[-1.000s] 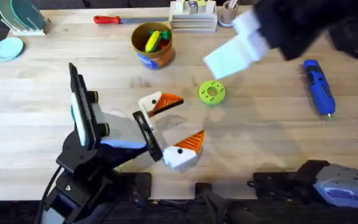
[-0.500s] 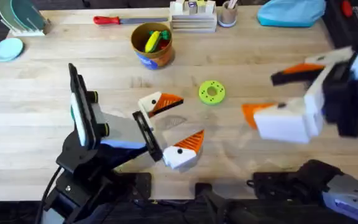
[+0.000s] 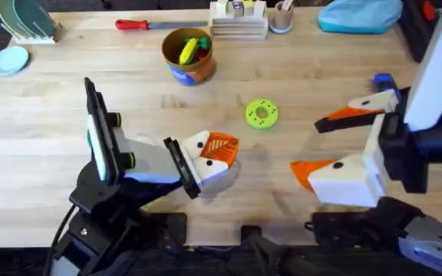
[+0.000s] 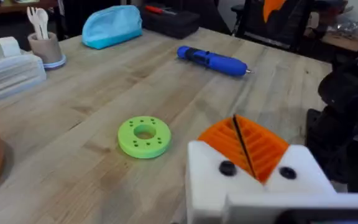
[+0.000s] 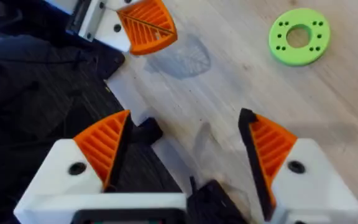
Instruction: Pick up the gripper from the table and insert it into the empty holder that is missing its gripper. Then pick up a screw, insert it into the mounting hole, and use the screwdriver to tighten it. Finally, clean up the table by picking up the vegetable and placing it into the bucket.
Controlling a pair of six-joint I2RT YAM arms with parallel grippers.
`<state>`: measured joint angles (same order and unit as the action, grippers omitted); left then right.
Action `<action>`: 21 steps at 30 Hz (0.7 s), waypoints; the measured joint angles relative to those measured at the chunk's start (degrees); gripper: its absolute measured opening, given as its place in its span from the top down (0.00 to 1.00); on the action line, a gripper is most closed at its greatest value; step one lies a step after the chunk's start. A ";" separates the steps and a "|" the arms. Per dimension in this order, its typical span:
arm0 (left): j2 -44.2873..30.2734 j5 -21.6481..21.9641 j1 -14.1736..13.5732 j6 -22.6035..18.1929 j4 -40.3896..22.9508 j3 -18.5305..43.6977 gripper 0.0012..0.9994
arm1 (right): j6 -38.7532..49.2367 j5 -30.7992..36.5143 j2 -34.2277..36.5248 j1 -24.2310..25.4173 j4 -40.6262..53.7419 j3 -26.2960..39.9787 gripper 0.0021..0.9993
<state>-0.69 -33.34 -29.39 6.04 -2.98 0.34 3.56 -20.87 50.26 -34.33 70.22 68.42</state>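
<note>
Blue screwdriver (image 4: 213, 60) whole, left wrist view

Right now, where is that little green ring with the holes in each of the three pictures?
Overhead: the green ring lies mid-table, beyond the left arm's shut jaws.
Left wrist: it lies on the bare wood, nearer than the blue screwdriver.
Right wrist: it lies in the upper right corner.
Shared landmark: the left gripper.

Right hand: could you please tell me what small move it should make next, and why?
Probably draw back toward its base. The right hand hangs open and empty over the table, and yellow and green vegetable pieces already lie in the bucket, so the cleanup looks done.
</note>
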 joint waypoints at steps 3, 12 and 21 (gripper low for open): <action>0.00 0.00 0.00 -0.01 -0.01 0.00 0.99 | 0.34 0.01 0.00 0.02 -1.93 -0.02 0.01; 0.00 0.00 0.00 -0.01 0.00 0.00 1.00 | 1.66 10.12 2.65 4.37 -6.21 -0.02 0.01; 0.00 0.00 0.00 -0.01 0.00 0.00 1.00 | 3.64 18.50 23.37 26.67 -12.76 -0.02 0.01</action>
<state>-0.69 -33.34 -29.39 6.02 -2.98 0.34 7.20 -2.37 73.63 -7.66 57.46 68.40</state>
